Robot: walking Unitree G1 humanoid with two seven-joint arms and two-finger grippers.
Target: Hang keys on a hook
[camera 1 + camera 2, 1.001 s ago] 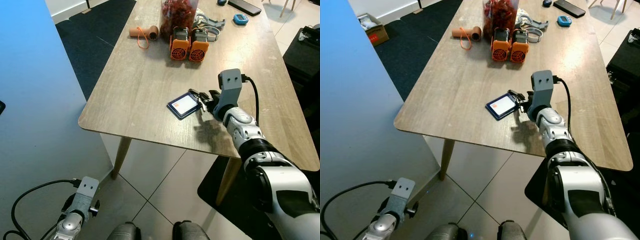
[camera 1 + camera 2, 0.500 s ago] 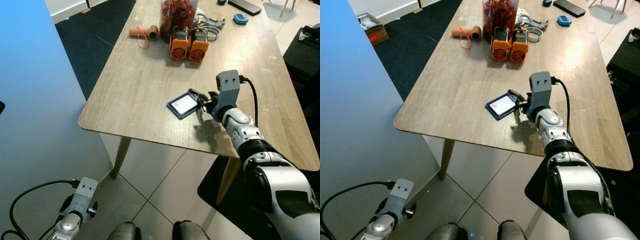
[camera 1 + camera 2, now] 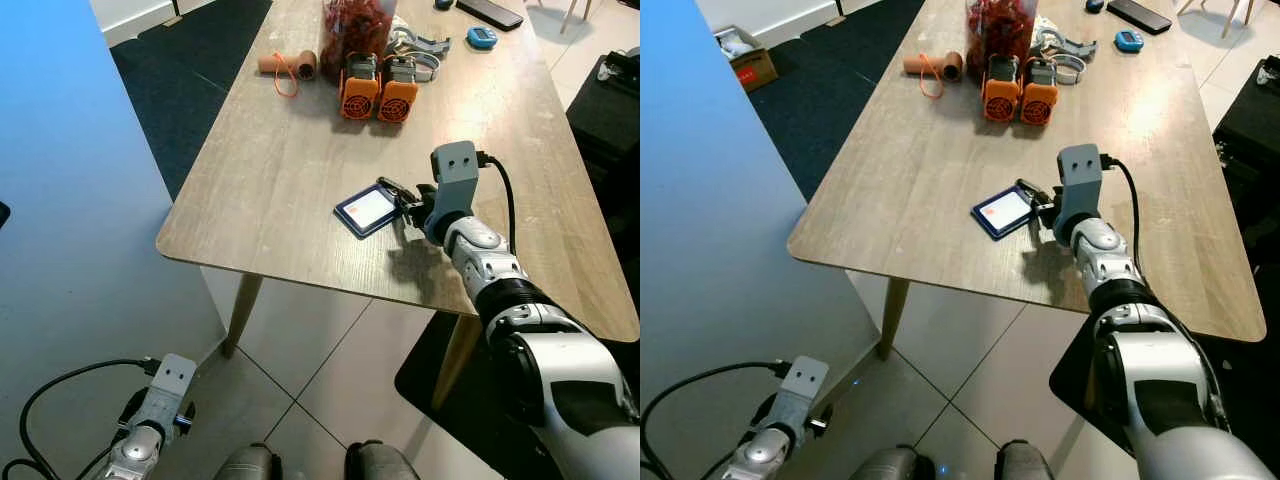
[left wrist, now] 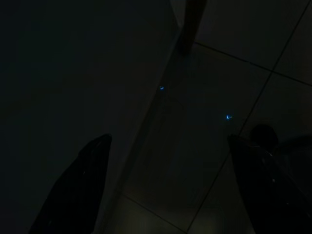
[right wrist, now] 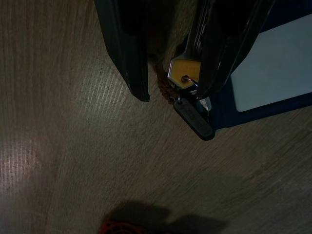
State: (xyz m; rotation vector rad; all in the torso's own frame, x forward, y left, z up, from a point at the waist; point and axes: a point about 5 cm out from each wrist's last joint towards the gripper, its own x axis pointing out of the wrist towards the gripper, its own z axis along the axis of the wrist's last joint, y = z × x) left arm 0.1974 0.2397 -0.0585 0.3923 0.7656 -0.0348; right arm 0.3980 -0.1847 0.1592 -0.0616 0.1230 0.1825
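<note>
A bunch of keys, with a yellow key head and a black fob, lies on the wooden table against a blue card holder. My right gripper is down on the table at the keys. In the right wrist view its two fingers stand apart, and the keys lie between them, against one finger. The right gripper is open. No hook is in sight. My left gripper hangs idle and open, low beside the blue wall.
Two orange devices, a jar of red stuff, a roll with a rubber band and a phone stand further back on the table. A blue wall rises on my left. Tiled floor and a dark rug lie below.
My right gripper has stayed in place over the keys. The card holder and keys have stayed in place.
</note>
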